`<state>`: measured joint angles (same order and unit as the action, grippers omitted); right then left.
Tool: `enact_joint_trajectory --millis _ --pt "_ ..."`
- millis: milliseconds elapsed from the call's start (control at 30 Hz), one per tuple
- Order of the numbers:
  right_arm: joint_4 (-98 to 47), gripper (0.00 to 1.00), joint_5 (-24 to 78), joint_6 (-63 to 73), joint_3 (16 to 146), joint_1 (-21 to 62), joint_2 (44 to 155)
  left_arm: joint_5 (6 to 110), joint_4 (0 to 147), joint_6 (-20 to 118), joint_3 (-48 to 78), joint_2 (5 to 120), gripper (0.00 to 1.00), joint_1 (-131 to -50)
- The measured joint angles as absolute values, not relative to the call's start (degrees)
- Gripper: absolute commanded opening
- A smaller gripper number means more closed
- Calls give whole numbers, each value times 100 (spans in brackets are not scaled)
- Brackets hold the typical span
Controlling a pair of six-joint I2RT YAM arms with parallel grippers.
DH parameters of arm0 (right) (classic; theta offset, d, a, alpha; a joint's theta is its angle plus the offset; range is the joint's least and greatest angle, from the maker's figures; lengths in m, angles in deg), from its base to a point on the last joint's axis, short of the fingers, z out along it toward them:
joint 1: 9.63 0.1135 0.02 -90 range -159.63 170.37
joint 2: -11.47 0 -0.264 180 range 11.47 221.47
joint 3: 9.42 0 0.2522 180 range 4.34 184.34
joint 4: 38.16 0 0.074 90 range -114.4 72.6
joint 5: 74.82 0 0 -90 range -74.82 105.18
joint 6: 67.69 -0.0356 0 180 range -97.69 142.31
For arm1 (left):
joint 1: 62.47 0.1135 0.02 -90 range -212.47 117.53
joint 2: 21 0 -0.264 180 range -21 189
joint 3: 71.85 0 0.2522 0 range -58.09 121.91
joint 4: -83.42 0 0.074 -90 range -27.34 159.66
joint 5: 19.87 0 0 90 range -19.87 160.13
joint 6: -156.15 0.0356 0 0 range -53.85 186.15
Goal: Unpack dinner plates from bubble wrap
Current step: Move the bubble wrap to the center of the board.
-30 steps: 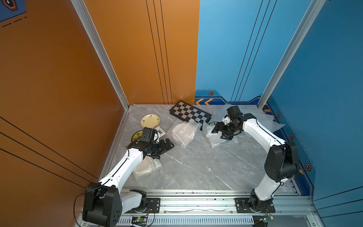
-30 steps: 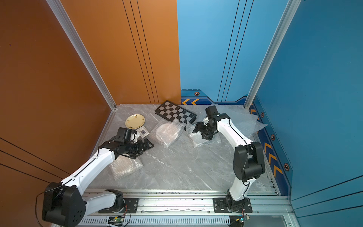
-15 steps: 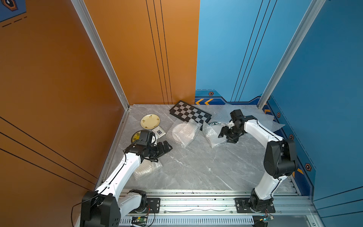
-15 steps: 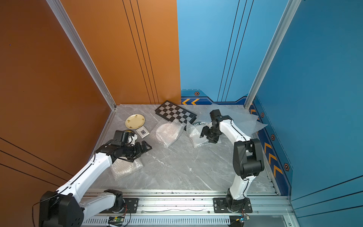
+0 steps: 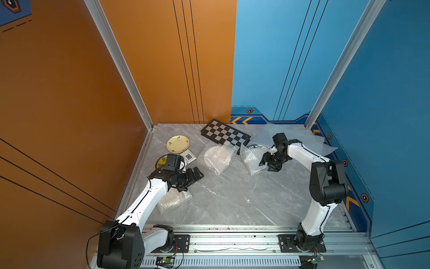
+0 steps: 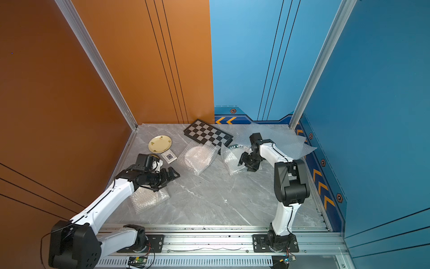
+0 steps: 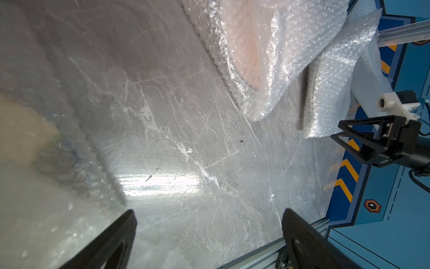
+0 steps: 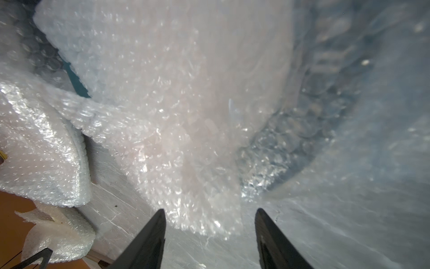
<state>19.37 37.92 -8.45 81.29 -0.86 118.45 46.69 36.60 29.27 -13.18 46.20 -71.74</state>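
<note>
Right pincer (image 5: 265, 165) has slid toward six o'clock, to the bubble wrap (image 5: 250, 160) edge. Both top views: surface (image 5: 232, 200) bare from centre to six; pale plate (image 5: 177, 144) at ten. Left wrist: left pincer (image 7: 209, 212) gapes over bare marble. Right wrist: jaws apart, wrap between.

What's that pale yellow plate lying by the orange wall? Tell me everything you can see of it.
The pale yellow plate is round and glossy like glazed ceramic, with a shallow raised rim and a few small dark floral sprigs near its edge. Fully unwrapped, it lies flat, face up, on the grey marble table, towards the back corner by the orange wall. A small square white card lies close beside it; whether they touch is unclear. Nothing rests on it.
</note>
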Motion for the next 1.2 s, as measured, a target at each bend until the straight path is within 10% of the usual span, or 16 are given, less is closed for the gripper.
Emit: enact_joint_trajectory --millis 300,633,1200 --pt "1496 46 3926 -955 8125 -11 11915 4667 3651 2931 -1307 4631 98 -7126" --pt "1251 0 3939 -1112 7937 126 11897 4663 3636 2990 -1307 4631 98 -7065" --pt "1168 0 3447 -1586 6564 1794 9808 4625 3572 3080 -931 4627 98 -7657"
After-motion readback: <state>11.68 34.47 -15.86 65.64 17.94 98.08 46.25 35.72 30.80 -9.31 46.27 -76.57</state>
